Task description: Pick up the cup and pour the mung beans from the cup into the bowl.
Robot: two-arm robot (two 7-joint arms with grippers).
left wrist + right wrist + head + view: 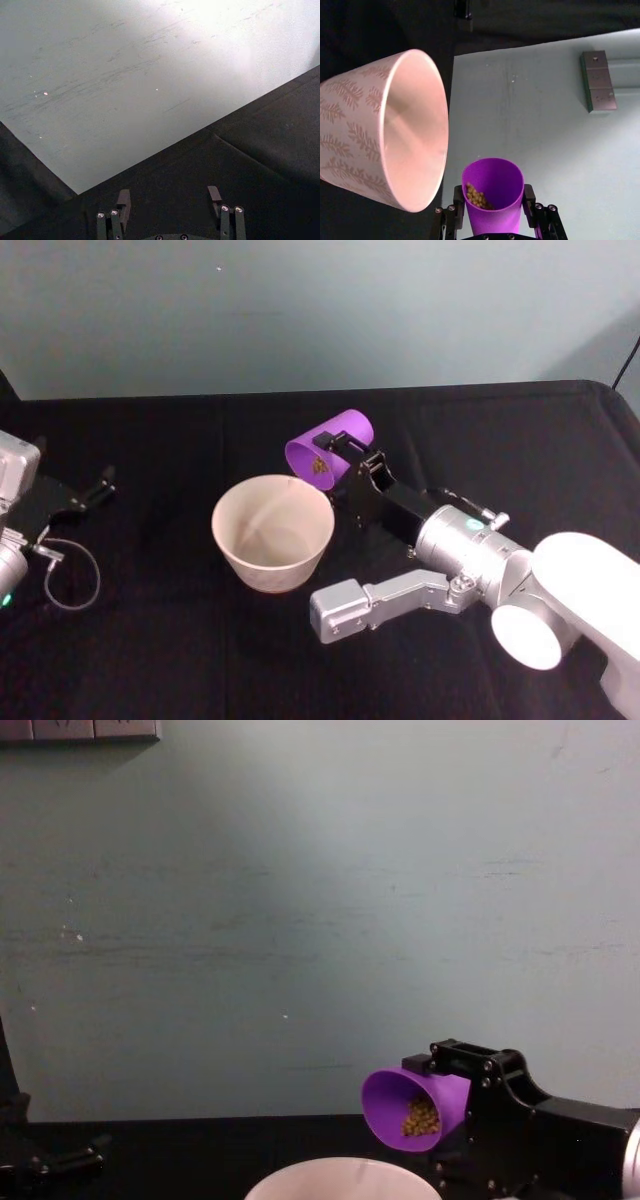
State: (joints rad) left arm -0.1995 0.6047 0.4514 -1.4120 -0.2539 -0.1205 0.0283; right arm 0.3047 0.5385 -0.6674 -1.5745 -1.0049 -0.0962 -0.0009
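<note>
My right gripper is shut on the purple cup, holding it tipped on its side above the far right rim of the bowl. The cup's mouth faces left toward the bowl. Mung beans lie as a small cluster against the cup's lower inner wall, also seen as mung beans and mung beans. The white bowl has a leaf pattern outside and looks empty inside. In the chest view the cup hangs just above the bowl. My left gripper rests open at the table's far left.
A black cloth covers the table, with a pale wall behind it. A loose cable loops beside the left arm. The left wrist view looks past its fingers at bare cloth and wall.
</note>
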